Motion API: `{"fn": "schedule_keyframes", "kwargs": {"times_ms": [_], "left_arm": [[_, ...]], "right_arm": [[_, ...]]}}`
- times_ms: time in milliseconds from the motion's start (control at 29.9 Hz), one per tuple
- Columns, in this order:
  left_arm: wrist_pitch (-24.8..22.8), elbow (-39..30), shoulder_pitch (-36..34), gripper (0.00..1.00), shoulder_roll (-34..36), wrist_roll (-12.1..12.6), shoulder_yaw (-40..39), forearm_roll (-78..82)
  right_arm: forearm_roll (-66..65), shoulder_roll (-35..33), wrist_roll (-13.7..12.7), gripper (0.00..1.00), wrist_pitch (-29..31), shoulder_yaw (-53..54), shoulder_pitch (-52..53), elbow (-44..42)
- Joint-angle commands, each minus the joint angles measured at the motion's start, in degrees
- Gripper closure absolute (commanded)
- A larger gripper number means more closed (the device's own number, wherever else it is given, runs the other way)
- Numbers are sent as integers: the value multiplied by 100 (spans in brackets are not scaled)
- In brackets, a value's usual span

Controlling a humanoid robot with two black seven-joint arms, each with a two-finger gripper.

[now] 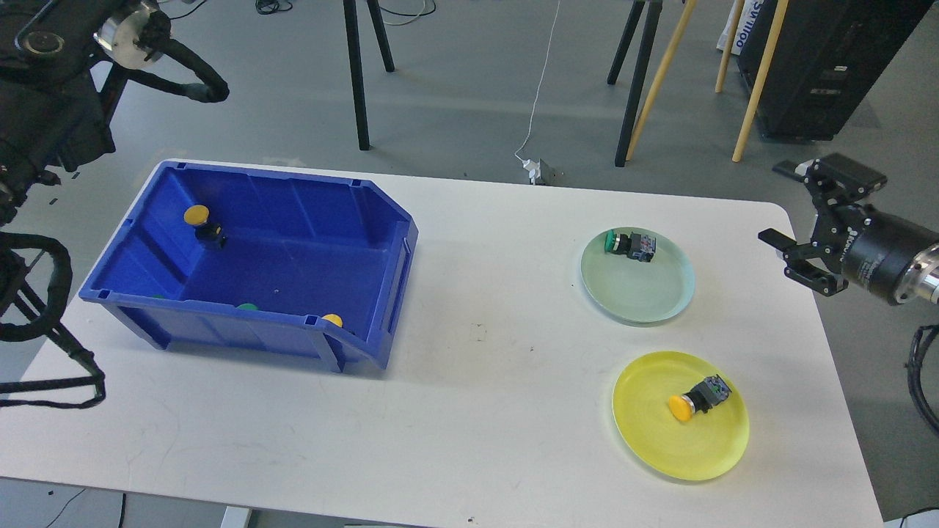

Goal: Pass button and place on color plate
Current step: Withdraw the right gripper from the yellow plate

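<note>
Buttons on plates, right gripper (796, 220) wide open, empty.
Yellow button (698, 400) lies cap lower-left on yellow plate (645, 433); left gripper unseen.

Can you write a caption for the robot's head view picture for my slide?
Buttons wait in the blue bin while one green button and one yellow button sit on matching plates.

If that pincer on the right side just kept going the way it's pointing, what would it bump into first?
The right pincer, open and empty, points left and slightly away across the table's right edge. Going straight on, it would probably pass beyond the green plate and over the table's far edge, towards the stand legs; height is unclear from this view.
</note>
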Motion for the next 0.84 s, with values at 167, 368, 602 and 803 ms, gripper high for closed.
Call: {"fn": "schedule_keyframes", "kwargs": {"times_ms": [167,368,602,803], "left_arm": [[-1,-18,4,1,192,-4,16,351],[-1,-36,136,1,139,-83,16,1168],[-1,-212,242,1,210,-277,-46,1257],[-1,-220,242,1,254,-268,-28,1257]], "right_arm": [[-52,1537,-847,2,10,-645,2306,-2562],[-52,2397,-830,2,10,-2130,3634,-4267],[-43,3207,-821,2,229,-2801,4093,-5553],[-17,3199,-725,2,203,-2722,4216,-5562]]}}
